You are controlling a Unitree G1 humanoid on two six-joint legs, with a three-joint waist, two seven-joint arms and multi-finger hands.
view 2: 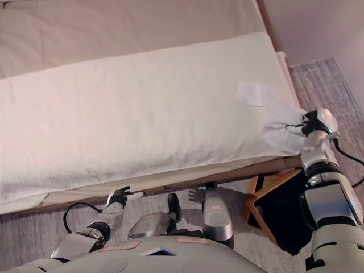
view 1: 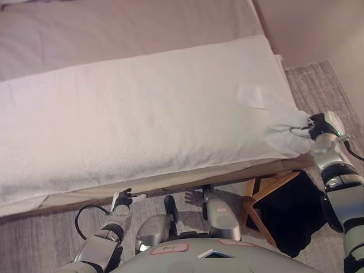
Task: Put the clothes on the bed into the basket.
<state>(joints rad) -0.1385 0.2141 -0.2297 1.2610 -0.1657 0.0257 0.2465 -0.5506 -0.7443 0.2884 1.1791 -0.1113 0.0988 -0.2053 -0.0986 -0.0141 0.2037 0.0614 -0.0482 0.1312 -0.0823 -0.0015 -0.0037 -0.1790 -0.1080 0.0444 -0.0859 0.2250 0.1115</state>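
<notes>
A large white towel-like cloth [view 1: 142, 119] lies spread across the front of the bed [view 1: 114, 28], its near edge hanging over the side. A separate white garment lies on it near the right end. My right hand [view 1: 317, 128] is at the bed's right front corner, fingers closed on the white garment. The basket [view 1: 287, 213], a wooden frame with a black fabric bag, stands on the floor just below that corner. My left hand [view 1: 121, 201] hangs low by the bed's lower edge, fingers relaxed and holding nothing.
Beige sheet covers the far part of the bed. Grey carpet [view 1: 324, 79] runs along the bed's right side and under the basket. A pale wall [view 1: 318, 28] closes the upper right.
</notes>
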